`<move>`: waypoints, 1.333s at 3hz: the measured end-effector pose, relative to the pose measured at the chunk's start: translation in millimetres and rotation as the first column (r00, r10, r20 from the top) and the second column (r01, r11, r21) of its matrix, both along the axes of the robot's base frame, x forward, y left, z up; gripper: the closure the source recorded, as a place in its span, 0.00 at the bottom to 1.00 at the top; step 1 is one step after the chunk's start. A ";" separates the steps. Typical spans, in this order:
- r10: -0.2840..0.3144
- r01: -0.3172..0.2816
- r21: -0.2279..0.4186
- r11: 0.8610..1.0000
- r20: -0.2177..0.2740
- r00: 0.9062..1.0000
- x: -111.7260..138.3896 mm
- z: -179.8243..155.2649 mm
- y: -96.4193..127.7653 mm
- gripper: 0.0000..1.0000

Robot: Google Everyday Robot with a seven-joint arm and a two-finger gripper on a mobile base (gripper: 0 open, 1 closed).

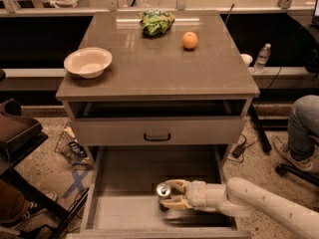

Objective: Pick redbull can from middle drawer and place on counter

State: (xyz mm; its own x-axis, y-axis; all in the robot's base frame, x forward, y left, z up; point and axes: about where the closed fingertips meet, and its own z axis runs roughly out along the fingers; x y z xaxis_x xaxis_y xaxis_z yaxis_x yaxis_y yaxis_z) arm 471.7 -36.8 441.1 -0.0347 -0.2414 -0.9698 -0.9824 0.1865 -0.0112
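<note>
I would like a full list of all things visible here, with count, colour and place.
counter: one, grey-brown, tops the cabinet
bowl: one, cream, counter's left side
bag: one, green, counter's back
orange: one, orange, right of the bag
water bottle: one, clear, ledge right of the counter
drawer front: one, beige, black handle, under the counter
middle drawer: one, open, grey-brown floor, lowest
redbull can: one, silver top, upright in the middle drawer
gripper: one, cream, at the redbull can in the middle drawer
arm: one, white, entering from lower right
</note>
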 end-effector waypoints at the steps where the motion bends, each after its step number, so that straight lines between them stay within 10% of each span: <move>1: 0.033 -0.033 0.022 0.999 -0.020 0.999 -6.8 4.9 14.9 0.72; 2: 0.063 -0.060 0.061 0.996 -0.050 0.997 -13.3 14.8 26.4 0.96; 4: 0.057 -0.037 0.160 0.986 -0.124 0.991 -11.4 79.8 12.7 1.00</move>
State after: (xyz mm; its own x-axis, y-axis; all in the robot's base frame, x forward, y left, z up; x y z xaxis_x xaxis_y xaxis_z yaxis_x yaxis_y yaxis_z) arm 460.2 -24.0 520.9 -0.1530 -0.0913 -0.9840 -0.9816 0.1293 0.1406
